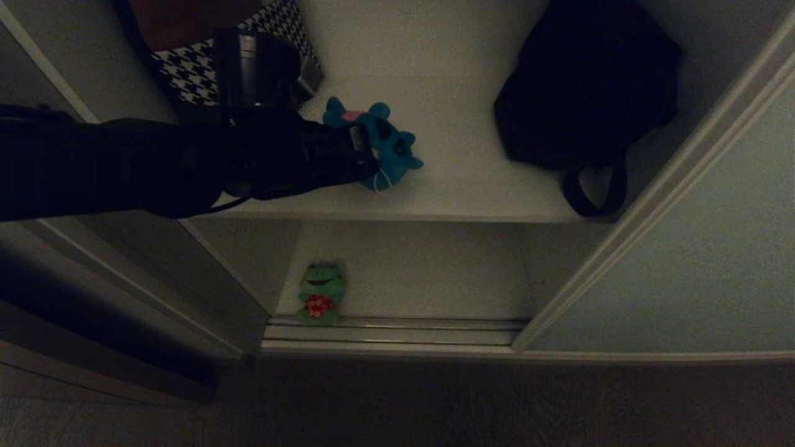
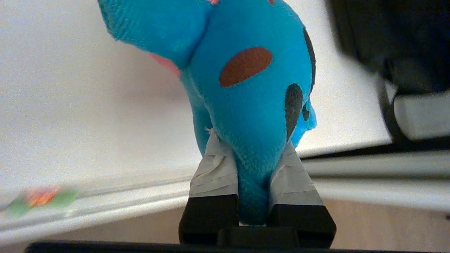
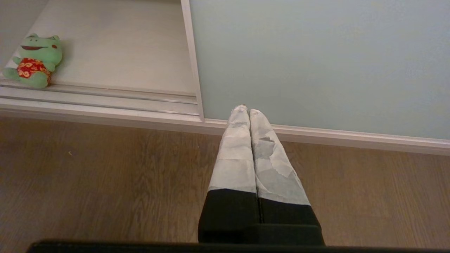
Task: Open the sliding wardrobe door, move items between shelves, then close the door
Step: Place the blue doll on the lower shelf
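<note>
Wood floor (image 3: 105, 182), off-white shelves (image 1: 459, 186), left gripper (image 2: 251, 158) clamping plush toy (image 2: 253, 105), right gripper (image 3: 249, 111) pressed closed.

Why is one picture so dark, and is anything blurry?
Head view: dim all over, the left arm nearly black, its gripper on the blue plush toy. Left wrist view: brighter, the toy sharp, the frog and dark bag smeared. Right wrist view: evenly lit, the frog crisp.

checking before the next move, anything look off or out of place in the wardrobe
One thing: the green frog plush on the lower shelf sits at the very front, its feet on the door track, where a closing door might catch it.
</note>
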Controlling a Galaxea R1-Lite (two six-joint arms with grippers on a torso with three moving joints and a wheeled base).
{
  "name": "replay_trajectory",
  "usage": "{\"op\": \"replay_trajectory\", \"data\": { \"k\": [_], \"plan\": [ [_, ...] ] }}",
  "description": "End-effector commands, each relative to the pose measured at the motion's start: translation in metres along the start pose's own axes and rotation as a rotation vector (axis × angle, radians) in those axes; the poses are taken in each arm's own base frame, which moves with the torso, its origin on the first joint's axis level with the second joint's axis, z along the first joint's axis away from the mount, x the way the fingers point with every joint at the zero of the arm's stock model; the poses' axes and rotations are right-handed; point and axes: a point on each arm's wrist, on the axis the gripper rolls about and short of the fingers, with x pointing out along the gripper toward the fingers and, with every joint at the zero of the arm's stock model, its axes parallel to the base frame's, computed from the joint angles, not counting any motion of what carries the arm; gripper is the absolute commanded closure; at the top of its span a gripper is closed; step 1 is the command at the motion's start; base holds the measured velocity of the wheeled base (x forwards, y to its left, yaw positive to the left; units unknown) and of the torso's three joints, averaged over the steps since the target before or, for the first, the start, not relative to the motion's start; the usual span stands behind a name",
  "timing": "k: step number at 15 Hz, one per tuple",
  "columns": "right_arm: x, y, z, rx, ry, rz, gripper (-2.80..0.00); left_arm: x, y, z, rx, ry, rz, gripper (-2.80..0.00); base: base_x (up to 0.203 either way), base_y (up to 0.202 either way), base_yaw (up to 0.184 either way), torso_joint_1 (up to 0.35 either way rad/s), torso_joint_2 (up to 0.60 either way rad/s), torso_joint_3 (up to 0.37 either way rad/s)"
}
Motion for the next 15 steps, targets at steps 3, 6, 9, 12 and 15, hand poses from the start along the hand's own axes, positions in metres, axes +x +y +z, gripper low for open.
{"op": "replay_trajectory", "data": {
  "k": [3,6,9,12,15],
  "plan": [
    [0.000,0.000,0.000,0.000,0.000,0.001,0.00,-0.065,-0.004,0.009,0.011,-0.035,-0.013,0.00,0.000,0.000,0.000,0.000,0.00,0.000],
    [0.000,0.000,0.000,0.000,-0.002,0.001,0.00,-0.103,0.002,-0.008,0.013,-0.004,-0.004,0.00,0.000,0.000,0.000,0.000,0.00,0.000],
    [0.000,0.000,0.000,0.000,-0.002,0.001,0.00,-0.127,0.008,-0.021,0.011,0.020,0.007,0.00,0.000,0.000,0.000,0.000,0.00,0.000],
    [0.000,0.000,0.000,0.000,-0.002,0.001,0.00,-0.130,0.011,-0.021,0.011,0.015,0.022,0.00,-0.145,0.000,0.000,0.003,0.00,0.003],
    [0.000,0.000,0.000,0.000,-0.002,0.001,0.00,-0.124,0.015,-0.027,0.006,0.041,0.040,0.00,-0.192,0.000,-0.001,0.004,0.01,0.001]
  ]
}}
